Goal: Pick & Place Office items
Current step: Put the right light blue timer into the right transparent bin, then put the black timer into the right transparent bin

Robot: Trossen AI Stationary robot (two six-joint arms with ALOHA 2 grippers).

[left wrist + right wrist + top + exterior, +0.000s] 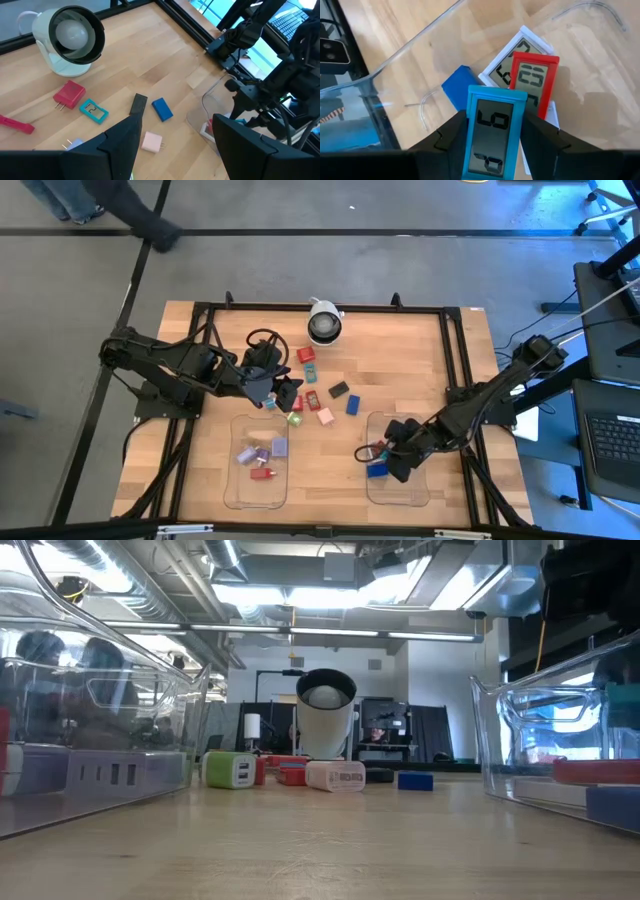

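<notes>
Small office items lie scattered on the wooden table in front of the white lamp [323, 325]: a red plug block [69, 94], a teal frame [94, 110], a black block [138, 104], a blue block [161, 108] and a pink plug block [152, 141]. My left gripper [175, 127] hovers open above them [275, 385]. My right gripper [393, 457] is over the right clear tray [420, 490], shut on a blue-framed little display [492, 132]. In that tray lie a red-framed display [535, 80], a white-framed one [512, 55] and a blue block [456, 90]. My right gripper pinches the blue-framed display between its two fingers, one finger on each long side edge [470, 125] of the frame, around its lower half. The fingers lie along its length and come from above, slanting down. The display's face shows, held over the red and white ones in the tray.
The left clear tray [232, 480] holds lilac blocks [279, 447] and a red one [262, 473]. A green plug [230, 770], a pale block [335, 776] and a blue block [415, 781] stand between the trays. A black frame borders the table. A person's legs show beyond the far edge.
</notes>
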